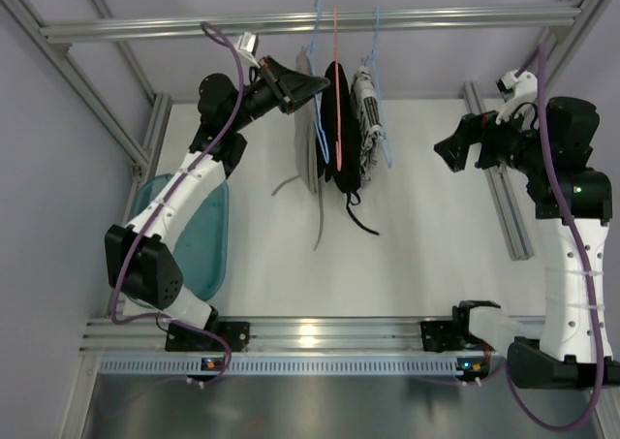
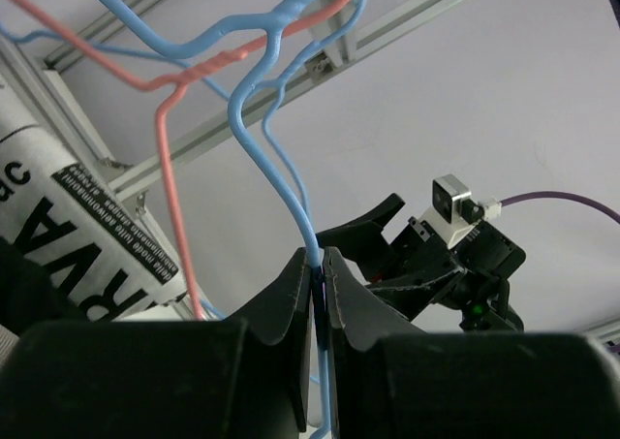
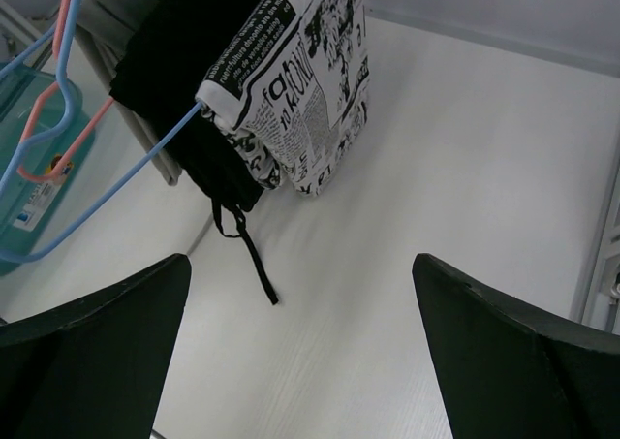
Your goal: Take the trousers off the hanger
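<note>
The light grey-beige trousers (image 1: 308, 143) hang on the light blue wire hanger (image 1: 315, 34), the leftmost one on the top rail, and their drawstrings (image 1: 319, 221) dangle to the table. My left gripper (image 1: 323, 84) is up at that hanger's upper left. In the left wrist view the left gripper (image 2: 321, 258) is shut on the hanger's blue wire (image 2: 274, 163), which runs up out of the jaws. My right gripper (image 1: 451, 154) hovers well to the right, fingers wide apart. The right wrist view shows the right gripper (image 3: 300, 261) open over bare table, with the trousers (image 3: 102, 17) partly hidden behind the black garment.
A red-orange hanger (image 1: 335, 42) carries a black garment (image 1: 336, 129). To its right a second blue hanger (image 1: 377, 42) carries black-and-white patterned cloth (image 1: 366, 119). A teal bin (image 1: 199, 240) sits at the left under my left arm. Aluminium frame rails (image 1: 310, 20) border the table.
</note>
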Tool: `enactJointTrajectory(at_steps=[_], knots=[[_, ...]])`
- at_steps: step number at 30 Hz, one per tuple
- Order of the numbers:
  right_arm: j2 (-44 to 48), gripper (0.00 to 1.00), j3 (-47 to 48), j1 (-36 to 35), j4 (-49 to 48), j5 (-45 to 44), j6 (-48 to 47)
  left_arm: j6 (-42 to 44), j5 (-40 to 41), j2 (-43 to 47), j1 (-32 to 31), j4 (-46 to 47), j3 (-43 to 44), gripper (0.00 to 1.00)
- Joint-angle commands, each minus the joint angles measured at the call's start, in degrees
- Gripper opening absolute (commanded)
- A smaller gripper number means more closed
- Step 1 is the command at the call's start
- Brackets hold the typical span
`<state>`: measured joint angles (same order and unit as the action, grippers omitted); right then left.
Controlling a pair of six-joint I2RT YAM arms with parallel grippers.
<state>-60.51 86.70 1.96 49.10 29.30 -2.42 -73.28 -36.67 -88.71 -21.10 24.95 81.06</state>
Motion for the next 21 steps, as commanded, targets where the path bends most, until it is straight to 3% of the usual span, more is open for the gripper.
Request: enactJointTrajectory(at_steps=[1,11,21], knots=[[1.18,1.0,2.07,0.77,-4.19,2.51,0.66,3.48,-1.04,1.61,-0.17,10.47,7.17,0.0],[-0.57,0.99,3.74,0.77,-6.56,5.94,2.06,7.89,-2.35,2.4,-0.08,11.09,11.41,0.0],[-1.45,0.99,3.13,0.77,-17.01,16.21,13.39,8.41,-3.5,11.0,-0.08,11.35,-0.36,0.0]])
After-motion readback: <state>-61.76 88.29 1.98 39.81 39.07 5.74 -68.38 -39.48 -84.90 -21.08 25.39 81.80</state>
